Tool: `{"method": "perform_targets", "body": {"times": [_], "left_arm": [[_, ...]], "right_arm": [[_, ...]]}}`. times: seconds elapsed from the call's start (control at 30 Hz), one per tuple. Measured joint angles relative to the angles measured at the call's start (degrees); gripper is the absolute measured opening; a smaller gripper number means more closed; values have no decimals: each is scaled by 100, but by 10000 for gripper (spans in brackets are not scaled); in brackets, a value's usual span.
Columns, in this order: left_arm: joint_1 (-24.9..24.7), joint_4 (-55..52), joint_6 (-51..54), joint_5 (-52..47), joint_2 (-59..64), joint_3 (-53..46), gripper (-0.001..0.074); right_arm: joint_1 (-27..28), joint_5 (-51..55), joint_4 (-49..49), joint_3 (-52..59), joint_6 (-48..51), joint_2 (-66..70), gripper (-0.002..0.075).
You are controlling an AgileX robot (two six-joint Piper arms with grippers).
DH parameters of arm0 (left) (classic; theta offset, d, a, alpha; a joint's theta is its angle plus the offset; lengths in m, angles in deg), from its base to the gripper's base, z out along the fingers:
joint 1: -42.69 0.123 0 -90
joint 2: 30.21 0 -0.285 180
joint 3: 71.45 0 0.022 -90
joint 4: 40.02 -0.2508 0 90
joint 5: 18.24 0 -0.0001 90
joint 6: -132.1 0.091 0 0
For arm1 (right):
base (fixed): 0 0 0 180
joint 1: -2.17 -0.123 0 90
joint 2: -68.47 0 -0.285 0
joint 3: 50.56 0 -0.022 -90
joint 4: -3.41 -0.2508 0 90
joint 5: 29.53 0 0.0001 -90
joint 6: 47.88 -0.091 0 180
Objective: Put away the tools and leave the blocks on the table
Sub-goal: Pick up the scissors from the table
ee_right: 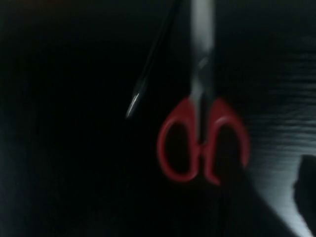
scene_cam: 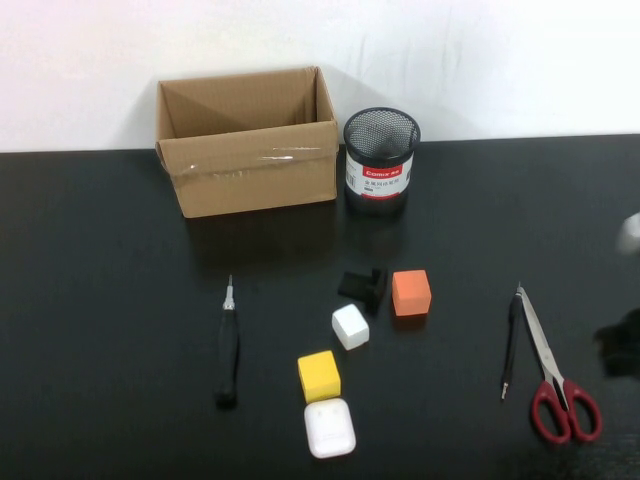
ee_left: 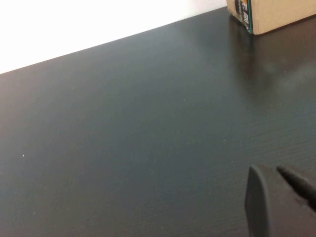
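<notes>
Matte black and faintly reflective, the table (scene_cam: pixel 110 300) carries everything, and the orange cube (scene_cam: pixel 411 292) serves as the landmark. Touching its left side sits a small black angular piece (scene_cam: pixel 362 284); down-left of it lies the white cube (scene_cam: pixel 350 326), further down-left the yellow cube (scene_cam: pixel 319 376), and below that the flat white square with rounded corners (scene_cam: pixel 329 428). Well left of the orange cube the black-handled screwdriver (scene_cam: pixel 228 345) lies with its short silver tip pointing away from the robot. Right of the orange cube lie the thin black pen-like driver (scene_cam: pixel 510 347) and, just beside it, the red-handled steel scissors (scene_cam: pixel 553 373), blades closed. Behind the orange cube stand a black wire-mesh pen cup (scene_cam: pixel 380 160) and, to its left, an open brown cardboard box (scene_cam: pixel 247 140) with clear tape.

Nothing lies on or against the tools, except that the pen-like driver's far end touches the scissors' tip. The right gripper (scene_cam: pixel 622 340) is a dark blur near the scissors; it is partly open. The left gripper (ee_left: pixel 276 197) hovers over bare table near the box, holding nothing; it is shut.
</notes>
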Motion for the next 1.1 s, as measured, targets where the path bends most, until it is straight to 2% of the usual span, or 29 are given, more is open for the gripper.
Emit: {"method": "perform_targets", "body": {"times": [0.07, 0.2, 0.47, 0.83, 0.93, 1.1], "left_arm": [[0, 0, 0, 0, 0, 0, -3], [0, 0, 0, 0, 0, 0, -3], [0, 0, 0, 0, 0, 0, -3], [0, 0, 0, 0, 0, 0, -3], [0, 0, 0, 0, 0, 0, -3], [0, 0, 0, 0, 0, 0, -3]], "right_arm": [[-321, 14, 131, -39, 13, 282, 264], [-798, 196, 447, -419, -58, 871, 321], [-1044, 187, 1083, -1438, -541, 1944, 333], [-1044, -260, 1145, -1517, -613, 3022, 331], [-1044, -315, 1218, -1583, -691, 3108, 286], [-1048, -270, 1356, -1620, -1067, 3118, 74]]}}
